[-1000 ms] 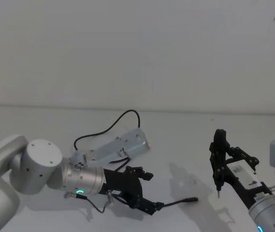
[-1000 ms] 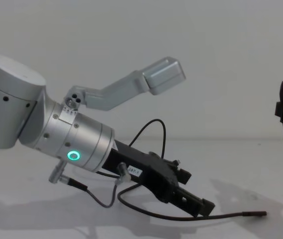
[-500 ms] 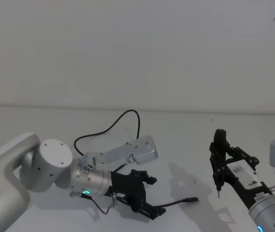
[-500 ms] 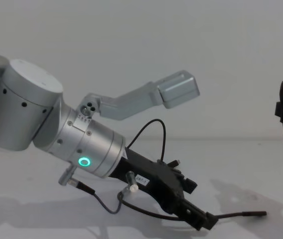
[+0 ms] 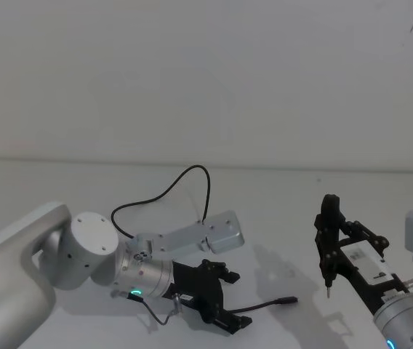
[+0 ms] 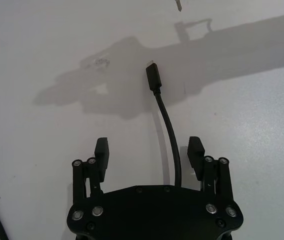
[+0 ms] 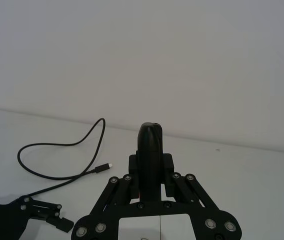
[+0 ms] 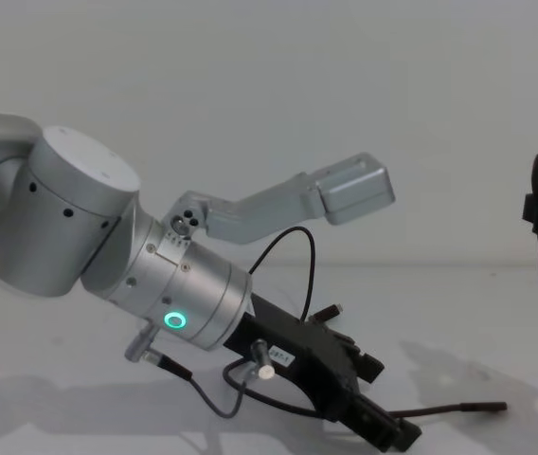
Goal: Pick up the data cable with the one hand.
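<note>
A white table [image 5: 279,203] runs back to a bare pale wall [image 5: 192,73]. The data cable [image 5: 286,299] [image 6: 169,130] lies on the table. From the head view, one stretch loops up and back toward the wall, and the other end trails forward to a slim plug [image 6: 153,79] lying flat, to the right of the left arm.

The left gripper [image 6: 149,150] [image 5: 230,299] is angled down close to the tabletop on its thick silver wrist [image 8: 193,294], with a green ring [image 8: 173,320] glowing on it. Its fingers [image 6: 102,152] are spread wide. In the left wrist view the cable runs between them, nearer one finger than the other and touching neither, with the plug lying out beyond the fingertips. In the chest view the lower fingertip sits right by the cable; whether it touches the table I cannot tell.

A silver bracket [image 8: 349,190] sticks up and out from that wrist, above the gripper.

Over on the right side the right gripper [image 5: 328,207] [image 7: 150,131] hangs above the table, well apart from the cable, its fingers closed on an upright black tool with a thin metal tip
</note>
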